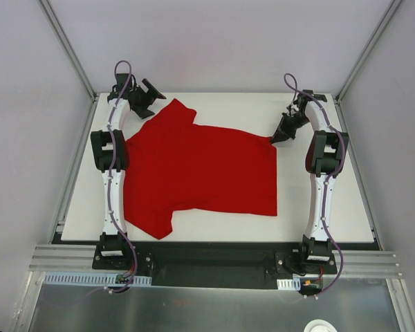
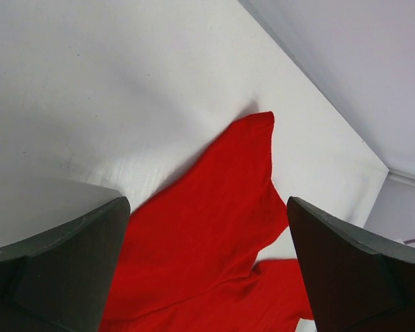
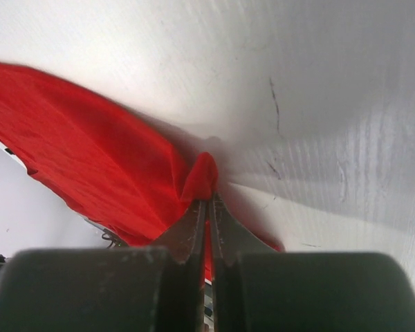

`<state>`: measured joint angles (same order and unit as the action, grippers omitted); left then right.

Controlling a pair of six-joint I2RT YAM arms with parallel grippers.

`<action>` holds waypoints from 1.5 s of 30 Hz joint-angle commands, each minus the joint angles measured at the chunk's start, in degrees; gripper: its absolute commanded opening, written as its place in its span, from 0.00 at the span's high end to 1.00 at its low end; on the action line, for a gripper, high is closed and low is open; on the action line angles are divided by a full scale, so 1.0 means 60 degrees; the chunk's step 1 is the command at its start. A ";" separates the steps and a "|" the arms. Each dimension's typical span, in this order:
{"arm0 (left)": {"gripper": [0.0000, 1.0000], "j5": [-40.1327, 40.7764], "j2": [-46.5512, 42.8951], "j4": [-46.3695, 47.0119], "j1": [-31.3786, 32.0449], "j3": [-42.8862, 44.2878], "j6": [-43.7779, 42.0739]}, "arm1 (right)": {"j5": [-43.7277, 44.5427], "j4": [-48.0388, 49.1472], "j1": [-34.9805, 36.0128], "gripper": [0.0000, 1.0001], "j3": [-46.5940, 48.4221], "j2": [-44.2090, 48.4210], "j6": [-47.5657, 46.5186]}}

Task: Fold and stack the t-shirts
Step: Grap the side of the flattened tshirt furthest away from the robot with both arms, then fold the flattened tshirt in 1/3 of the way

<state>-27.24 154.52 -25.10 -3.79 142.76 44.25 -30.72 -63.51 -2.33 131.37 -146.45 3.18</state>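
While the right gripper (image 3: 206, 202) pinches a corner of the red t-shirt (image 1: 200, 173), the left gripper (image 1: 151, 92) hangs spread beside its sleeve, the left arm (image 1: 111, 173) overlapping one edge.

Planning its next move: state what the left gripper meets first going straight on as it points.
Probably the red t-shirt, its sleeve framed between the left gripper's open jaws, lying flat on the table; depth is hard to judge.

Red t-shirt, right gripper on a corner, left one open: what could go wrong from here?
1. The right gripper pinches only a small tip of the t-shirt; it may slip out when pulled.
2. The left gripper holds nothing, so a one-sided pull may drag or bunch the cloth.
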 commanded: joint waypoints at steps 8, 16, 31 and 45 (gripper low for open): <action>0.20 -0.1580 0.0658 0.0698 0.0002 0.0216 0.0945 | 0.0095 -0.0402 -0.0008 0.99 -0.0084 0.1015 -0.0252; 0.67 -0.2021 0.0570 0.0727 0.0046 -0.0194 0.0843 | 0.0081 -0.0358 -0.0008 0.99 -0.0186 0.1059 -0.0281; 1.00 -0.1569 -0.0337 0.0756 -0.0173 -0.0458 -0.0079 | 0.0169 -0.0227 0.0007 0.99 -0.0274 0.1425 -0.0398; 1.00 -0.1479 -0.2563 0.0756 -0.0496 -0.1878 -0.1208 | 0.0506 0.0052 0.0227 0.99 -0.0420 0.2348 -0.0471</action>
<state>-36.01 145.77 -20.95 -6.68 133.05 40.38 -28.77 -63.24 -1.65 129.08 -137.45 1.78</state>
